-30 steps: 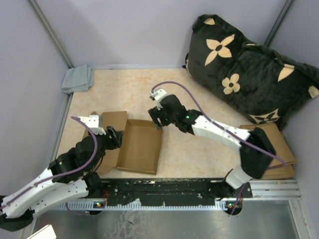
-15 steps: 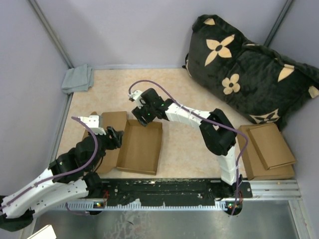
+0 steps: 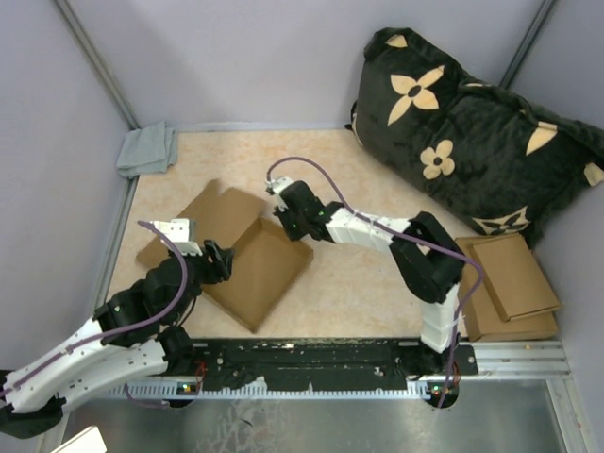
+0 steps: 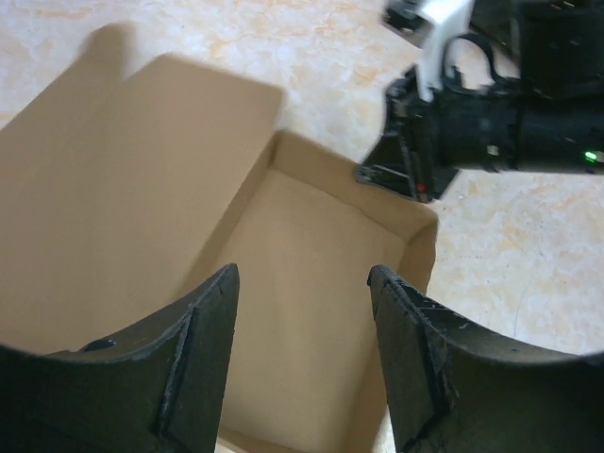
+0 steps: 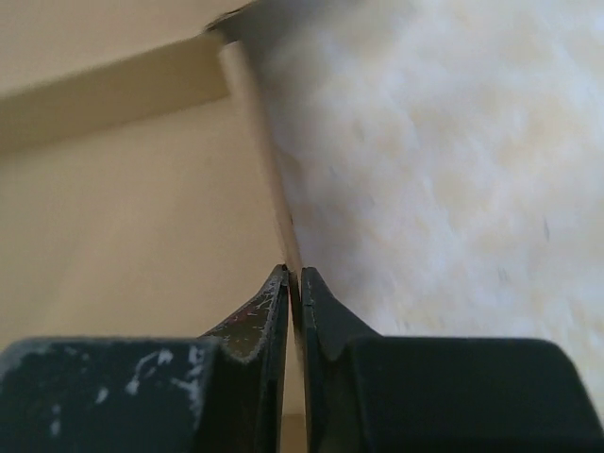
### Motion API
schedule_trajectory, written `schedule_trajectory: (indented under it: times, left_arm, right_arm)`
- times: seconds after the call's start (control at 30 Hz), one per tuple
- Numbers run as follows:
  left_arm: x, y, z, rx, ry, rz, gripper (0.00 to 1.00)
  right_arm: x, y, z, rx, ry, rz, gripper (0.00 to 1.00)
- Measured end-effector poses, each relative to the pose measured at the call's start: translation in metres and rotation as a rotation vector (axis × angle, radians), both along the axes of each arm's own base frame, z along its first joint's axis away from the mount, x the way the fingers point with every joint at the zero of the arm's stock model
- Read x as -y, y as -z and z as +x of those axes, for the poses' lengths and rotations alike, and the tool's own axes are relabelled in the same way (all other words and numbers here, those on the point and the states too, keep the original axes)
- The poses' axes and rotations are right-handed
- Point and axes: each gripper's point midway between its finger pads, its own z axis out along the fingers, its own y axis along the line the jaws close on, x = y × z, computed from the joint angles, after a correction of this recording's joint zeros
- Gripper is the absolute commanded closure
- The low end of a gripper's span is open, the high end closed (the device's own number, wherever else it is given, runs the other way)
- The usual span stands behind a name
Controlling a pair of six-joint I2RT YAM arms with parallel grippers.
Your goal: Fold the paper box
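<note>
Paper box (image 3: 257, 276) lies left of centre in the top view, askew, tray walls up, lid flap spread toward the upper left. Right gripper (image 5: 293, 283) pinched tight on a tray wall's thin edge. Left gripper (image 4: 302, 311) fingers spread wide over the tray, gripping nothing. Black flowered cushion (image 3: 462, 132) upper right; grey cloth (image 3: 148, 149) upper left.

A crumpled grey cloth (image 3: 148, 149) lay in the far left corner of the beige marbled table (image 3: 363, 288). A large black cushion with tan flower shapes (image 3: 462, 132) filled the far right corner. A stack of flat brown cardboard pieces (image 3: 510, 283) sat at the right edge, towards the near corner.
</note>
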Motion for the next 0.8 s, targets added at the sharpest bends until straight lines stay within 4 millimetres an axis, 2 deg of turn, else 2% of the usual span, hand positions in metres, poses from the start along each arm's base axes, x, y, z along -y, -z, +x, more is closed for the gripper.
schedule_trajectory:
  times: [0.07, 0.2, 0.37, 0.43, 0.5, 0.6, 0.67, 0.8]
  left_arm:
    - [0.001, 0.001, 0.0, -0.002, 0.001, 0.002, 0.35]
    - [0.008, 0.009, 0.004, -0.012, 0.005, 0.016, 0.34]
    - [0.02, 0.032, 0.019, -0.046, -0.041, 0.078, 0.29]
    - [0.024, 0.04, 0.028, -0.066, -0.066, 0.097, 0.28]
    - [0.022, 0.051, 0.048, -0.116, -0.112, 0.113, 0.28]
    - [0.011, 0.06, 0.08, -0.193, -0.172, 0.075, 0.27]
    - [0.005, 0.059, 0.099, -0.223, -0.197, 0.037, 0.26]
    - [0.011, 0.054, 0.114, -0.253, -0.164, -0.019, 0.26]
  right_arm:
    - [0.023, 0.002, -0.01, -0.014, 0.079, 0.001, 0.96]
    - [0.072, 0.004, -0.034, -0.038, 0.244, 0.014, 0.96]
    - [0.124, 0.006, -0.077, -0.059, 0.381, 0.071, 0.93]
    - [0.137, 0.007, -0.092, -0.068, 0.413, 0.098, 0.81]
    - [0.148, 0.008, -0.106, -0.083, 0.438, 0.124, 0.67]
    - [0.161, 0.014, -0.125, -0.117, 0.472, 0.149, 0.62]
    - [0.166, 0.017, -0.134, -0.134, 0.493, 0.178, 0.58]
    - [0.169, 0.011, -0.14, -0.141, 0.513, 0.238, 0.47]
